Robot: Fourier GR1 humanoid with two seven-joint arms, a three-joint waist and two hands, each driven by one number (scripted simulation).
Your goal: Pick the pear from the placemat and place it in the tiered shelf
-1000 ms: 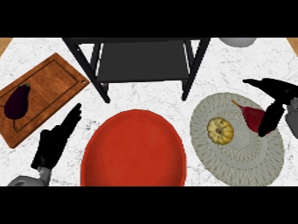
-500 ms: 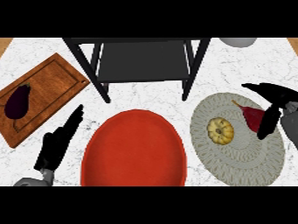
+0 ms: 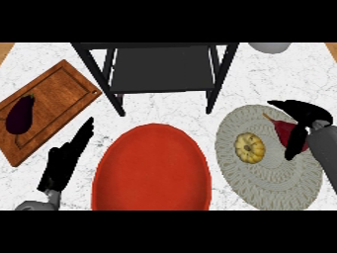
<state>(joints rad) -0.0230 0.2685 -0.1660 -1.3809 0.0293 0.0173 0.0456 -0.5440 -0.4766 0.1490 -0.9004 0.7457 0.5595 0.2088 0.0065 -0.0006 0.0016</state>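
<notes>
Although the far left of the counter has nothing to do with the job, it sets the scene: an aubergine (image 3: 20, 114) lies on a wooden cutting board (image 3: 62, 94), and just beside the board's lower corner the left hand (image 3: 63, 162) rests with its fingers straight and together, holding nothing and exactly where it was a second ago. Next to it sits a red plate (image 3: 150, 168), bare, and behind the plate stands the black tiered shelf (image 3: 162, 69), where the fruit has to end up. Further right is the pale woven placemat (image 3: 273, 168), with a small yellow pumpkin (image 3: 249, 147) near its middle. The dark red pear (image 3: 282, 129) lies on the mat's upper right part, its stem pointing up and left, touching or partly under the right hand (image 3: 301, 129). That hand is where the change is: over the last second it has slid a little lower and leftward onto the pear, fingers above, thumb hanging down over the fruit's right side. The fingers look spread around the pear rather than clamped on it, so I judge the grasp is only now being set, with the lift and the carry to the shelf not yet begun.
</notes>
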